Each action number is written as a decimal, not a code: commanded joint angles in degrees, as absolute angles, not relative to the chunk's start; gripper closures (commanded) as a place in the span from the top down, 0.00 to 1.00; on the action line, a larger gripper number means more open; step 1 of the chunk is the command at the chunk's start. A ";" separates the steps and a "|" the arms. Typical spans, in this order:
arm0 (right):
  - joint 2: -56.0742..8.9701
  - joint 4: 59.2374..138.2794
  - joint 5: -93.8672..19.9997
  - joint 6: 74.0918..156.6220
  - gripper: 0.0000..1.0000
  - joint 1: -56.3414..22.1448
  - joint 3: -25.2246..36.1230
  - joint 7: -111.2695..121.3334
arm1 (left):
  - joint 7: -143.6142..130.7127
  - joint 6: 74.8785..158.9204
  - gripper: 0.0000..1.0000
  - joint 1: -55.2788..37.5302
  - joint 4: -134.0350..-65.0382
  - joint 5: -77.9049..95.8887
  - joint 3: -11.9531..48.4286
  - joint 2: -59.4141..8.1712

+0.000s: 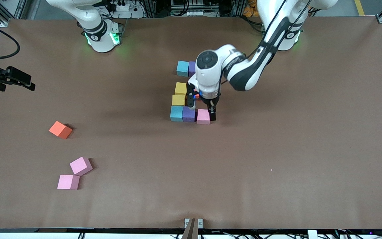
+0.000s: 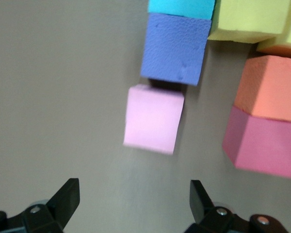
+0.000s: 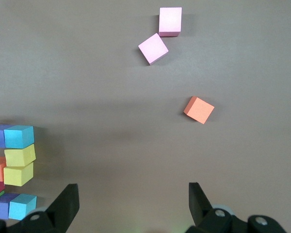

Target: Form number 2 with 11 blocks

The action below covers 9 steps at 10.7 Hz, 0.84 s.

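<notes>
Left tool (image 1: 203,113) open, empty, over the pink cube (image 1: 203,116) ending the 2's (image 1: 186,96) row. Right tool (image 3: 131,201) waits open. Cubes light, soft: grip flat sides.

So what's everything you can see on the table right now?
Table: one, brown.
Blue blocks: two, light blue, in the block figure; one in its row farthest from the front camera, one in its nearest row.
Purple blocks: two, one beside each blue.
Yellow blocks: two, stacked between the blue ones.
Orange blocks: two, one in the figure, one loose toward the right arm's end.
Dark red blocks: two, beside the figure's orange.
Pink blocks: three, one beside the nearer purple, two loose nearer the camera.
Left gripper: open, over the figure's pink block.
Right gripper: open, waiting at the right arm's end.
</notes>
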<state>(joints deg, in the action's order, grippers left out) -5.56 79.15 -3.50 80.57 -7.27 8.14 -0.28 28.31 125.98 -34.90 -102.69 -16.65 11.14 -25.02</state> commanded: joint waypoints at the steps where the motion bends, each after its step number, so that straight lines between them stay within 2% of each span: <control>1: -5.89 78.22 -3.08 80.33 1.00 -6.42 7.47 -1.05 | 27.77 120.51 1.00 -29.74 -103.45 -14.68 10.81 -18.65; 2: -5.89 78.22 -2.99 80.33 1.00 -6.33 7.47 -1.05 | 27.60 118.06 1.00 -27.62 -102.23 -15.03 10.64 -16.98; 5: -5.89 78.22 -3.08 80.33 1.00 -6.42 7.47 -1.32 | 26.81 106.39 1.00 -20.41 -92.15 -14.77 8.54 -14.16; 9: -5.89 78.22 -3.08 80.33 1.00 -6.42 7.47 -1.32 | 2.81 100.74 1.00 -14.87 -91.58 -11.60 5.45 -7.49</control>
<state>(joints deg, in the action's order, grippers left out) -5.62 79.14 -3.50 80.61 -7.18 8.12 -0.50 12.06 102.89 -16.22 -90.81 -13.02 5.84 -10.25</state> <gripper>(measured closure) 0.000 0.000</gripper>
